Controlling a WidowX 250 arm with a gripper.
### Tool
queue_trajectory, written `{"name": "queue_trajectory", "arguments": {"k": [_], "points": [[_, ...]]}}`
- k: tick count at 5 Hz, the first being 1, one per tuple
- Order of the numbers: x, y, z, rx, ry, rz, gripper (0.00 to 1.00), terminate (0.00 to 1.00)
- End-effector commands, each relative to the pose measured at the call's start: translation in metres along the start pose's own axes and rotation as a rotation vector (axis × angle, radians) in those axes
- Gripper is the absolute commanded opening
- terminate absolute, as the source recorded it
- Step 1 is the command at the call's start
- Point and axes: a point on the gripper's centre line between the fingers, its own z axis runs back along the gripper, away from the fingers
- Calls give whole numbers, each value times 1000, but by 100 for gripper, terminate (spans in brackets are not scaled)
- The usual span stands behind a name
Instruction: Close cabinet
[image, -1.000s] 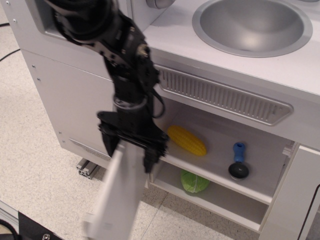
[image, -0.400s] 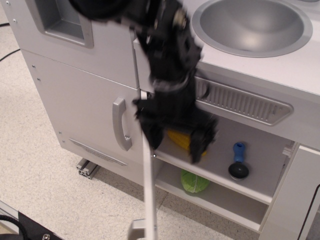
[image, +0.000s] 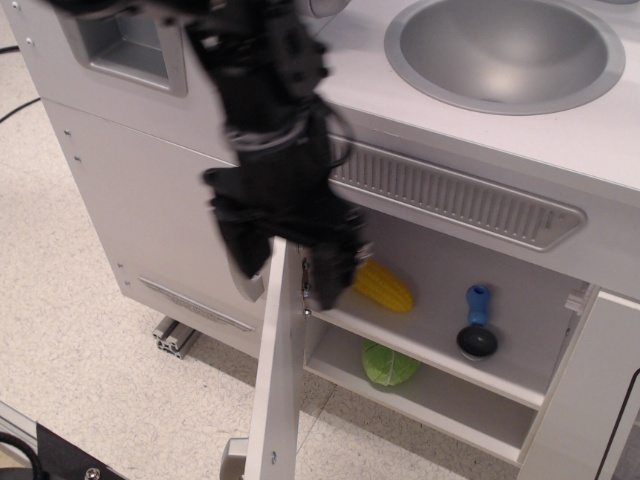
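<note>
The cabinet is a white two-shelf compartment under the counter. Its wide white door stands open and points toward the camera, seen almost edge-on. A metal hinge shows near the door's top, and the grey bar handle is at its lower left. My black gripper hangs over the door's top edge, blurred by motion. It is open, with one finger left of the door and the other finger right of it. I cannot tell whether the fingers touch the door.
On the upper shelf lie a yellow corn cob and a blue-handled black utensil. A green vegetable sits on the lower shelf. The metal sink bowl is set in the countertop. The grey-framed recessed panel is at upper left.
The arm swung right and then back left over the door. The door turned from slanting toward lower left to nearly edge-on. The narrow door's curved handle is now partly hidden behind the arm.
</note>
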Motion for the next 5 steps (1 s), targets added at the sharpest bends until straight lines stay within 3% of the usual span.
{"name": "queue_trajectory", "arguments": {"k": [1, 2, 5], "points": [[-15, 62, -1, 121, -69, -20, 100, 0], [-19, 73, -29, 172, -27, -60, 100, 0], [-11, 50, -70, 172, -38, -40, 100, 0]]}}
